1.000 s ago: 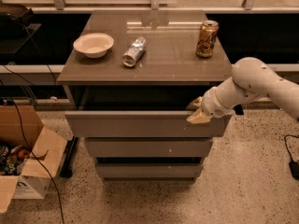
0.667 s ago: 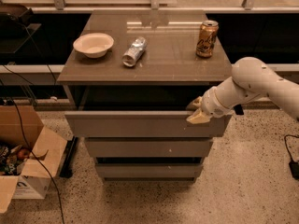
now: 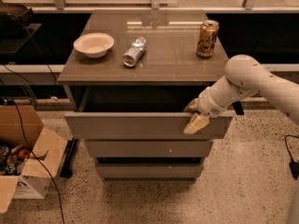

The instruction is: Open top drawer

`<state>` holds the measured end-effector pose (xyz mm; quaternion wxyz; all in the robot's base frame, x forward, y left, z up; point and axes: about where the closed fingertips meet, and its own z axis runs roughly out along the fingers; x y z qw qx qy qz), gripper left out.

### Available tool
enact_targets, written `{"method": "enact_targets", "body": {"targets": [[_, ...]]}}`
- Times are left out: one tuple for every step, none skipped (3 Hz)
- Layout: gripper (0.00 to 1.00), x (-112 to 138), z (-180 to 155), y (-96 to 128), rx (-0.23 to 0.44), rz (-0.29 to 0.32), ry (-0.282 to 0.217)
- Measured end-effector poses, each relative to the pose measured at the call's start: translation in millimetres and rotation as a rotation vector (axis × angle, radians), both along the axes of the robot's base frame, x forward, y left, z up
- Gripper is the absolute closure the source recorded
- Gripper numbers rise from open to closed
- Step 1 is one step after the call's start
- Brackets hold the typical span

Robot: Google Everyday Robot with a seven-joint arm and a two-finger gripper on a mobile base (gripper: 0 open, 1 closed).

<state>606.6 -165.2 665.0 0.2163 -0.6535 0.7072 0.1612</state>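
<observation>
The top drawer stands pulled out from under the grey-brown cabinet top, its flat handleless front panel facing me and its dark box open above. My gripper sits at the right end of the panel's upper edge. One cream finger lies on the outside of the front and the other reaches inside the drawer, so the fingers straddle the panel edge. The white arm comes in from the right.
On the cabinet top stand a white bowl, a crushed silver can lying on its side and an upright orange can. Two narrower drawer fronts sit below. A cardboard box and cables lie at the left.
</observation>
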Motion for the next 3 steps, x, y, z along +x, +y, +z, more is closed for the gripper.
{"method": "enact_targets", "body": {"targets": [[0.0,-18.1,-8.6,-2.9,-0.03,0.066,0.082],[0.27,-46.2,-13.1,-5.5,-0.077,0.131,0.171],[0.58,-52.7,-5.4,-6.4,-0.09,0.14,0.179]]}}
